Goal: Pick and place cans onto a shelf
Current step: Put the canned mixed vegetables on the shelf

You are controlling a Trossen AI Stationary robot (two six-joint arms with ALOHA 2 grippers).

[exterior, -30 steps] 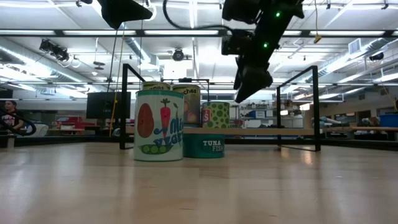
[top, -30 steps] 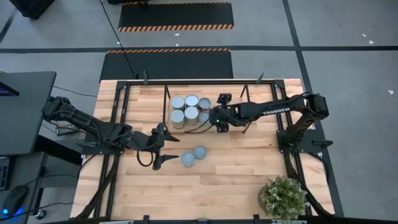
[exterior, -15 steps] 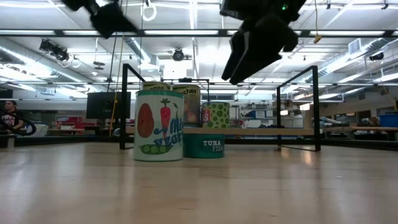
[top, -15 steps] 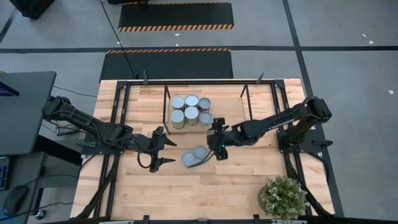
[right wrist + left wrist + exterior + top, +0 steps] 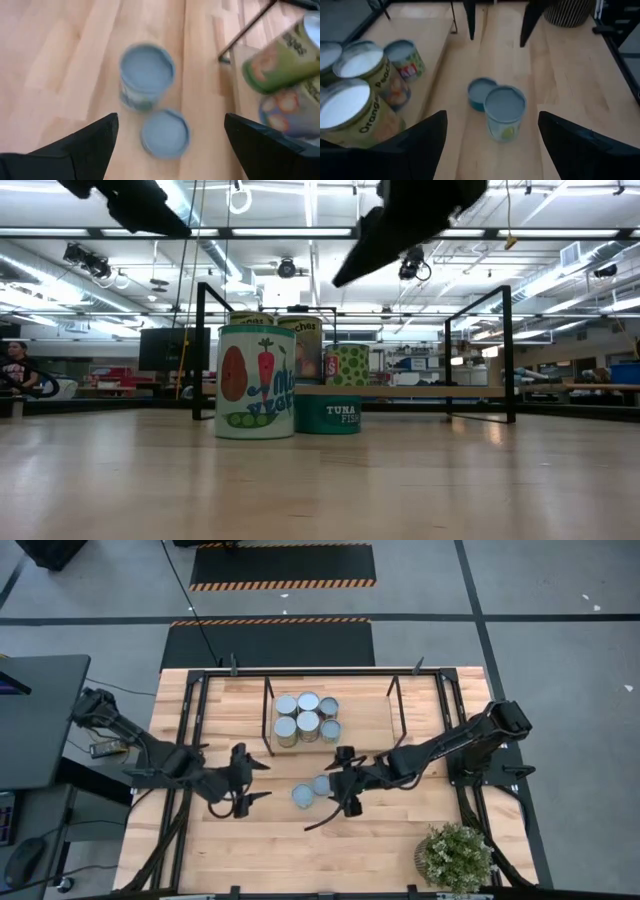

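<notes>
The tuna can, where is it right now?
In the low view, the tuna can stands on the table in front of the shelf, touching the vegetable can on its left.

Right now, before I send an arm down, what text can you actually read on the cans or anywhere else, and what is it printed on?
"TUNA FISH": the short teal can on the table.
"Orange": the nearest shelf can, left wrist view.
"Peach", partly cut off: the can behind it.
Tall vegetable can: blue lettering under the carrot, not fully legible.
Shelf cans behind: lettering too small.
Green can, right wrist view: blurred.
</notes>
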